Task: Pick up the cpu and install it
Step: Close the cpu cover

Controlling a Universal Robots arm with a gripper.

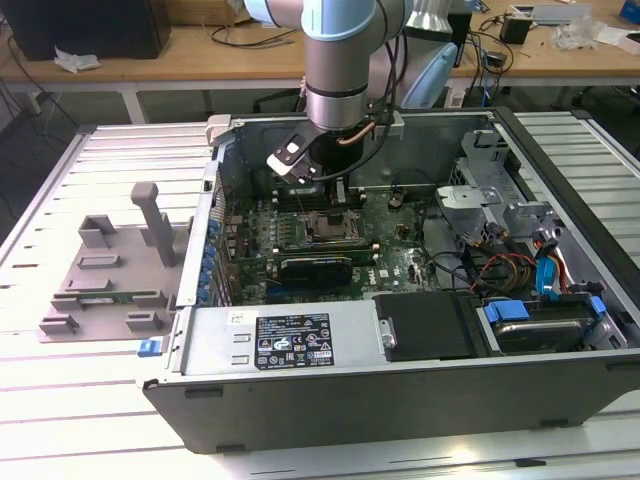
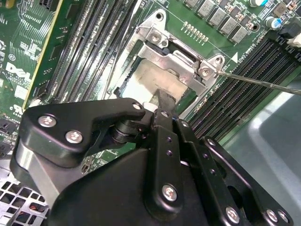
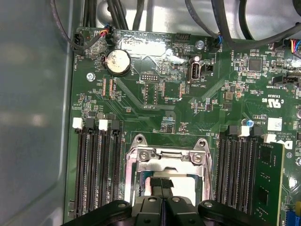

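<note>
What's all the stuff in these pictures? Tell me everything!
computer case: one, grey, open, on the slatted table.
motherboard: one, green, inside the case.
cpu: one, silvery-white, in the socket's metal frame.
long card: one, black, on the motherboard.
tray: one, grey, exterior view's left of the case.
coin battery: one, silver, on the motherboard.
robot arm: one, silver-grey, reaching into the case.
gripper: one, black, over the cpu.

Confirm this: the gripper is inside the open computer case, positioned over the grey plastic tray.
Wrong about the tray. The gripper is inside the open computer case, but positioned over the CPU socket on the motherboard, as the first wrist view shows. The grey plastic tray sits outside the case in the exterior view.
</note>
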